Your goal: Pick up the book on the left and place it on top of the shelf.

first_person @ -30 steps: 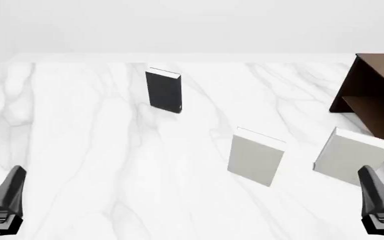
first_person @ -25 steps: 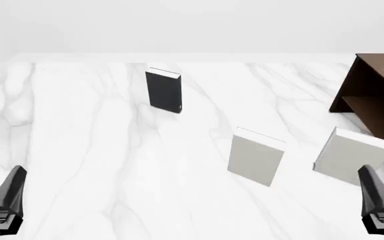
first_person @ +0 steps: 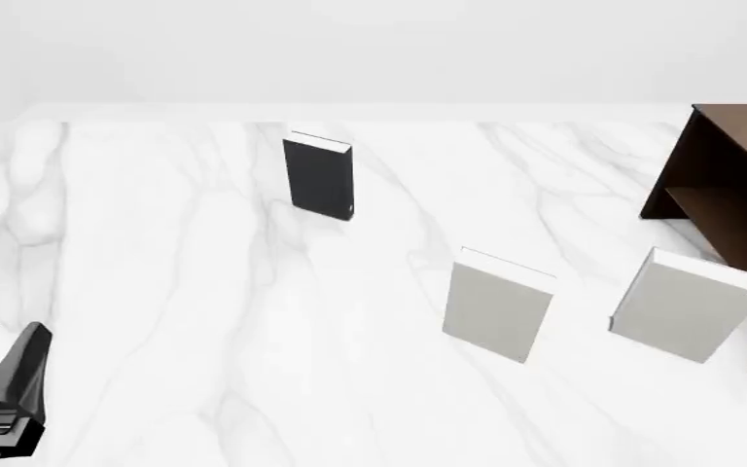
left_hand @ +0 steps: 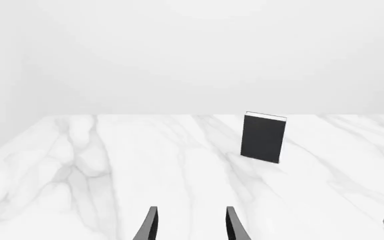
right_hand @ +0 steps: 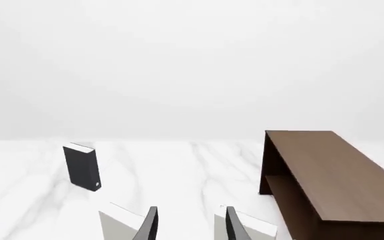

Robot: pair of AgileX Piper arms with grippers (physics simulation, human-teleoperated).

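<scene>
In the left wrist view the left gripper [left_hand: 190, 227], jaws apart, is facing the one dark, stiff, likely light book [left_hand: 264, 137], best pinched across its covers; in the front view it is standing far left of the single shelf [first_person: 727, 175], beyond two pale books [first_person: 497, 304]; in the right wrist view the right gripper [right_hand: 190, 226] is gaping, empty.
</scene>
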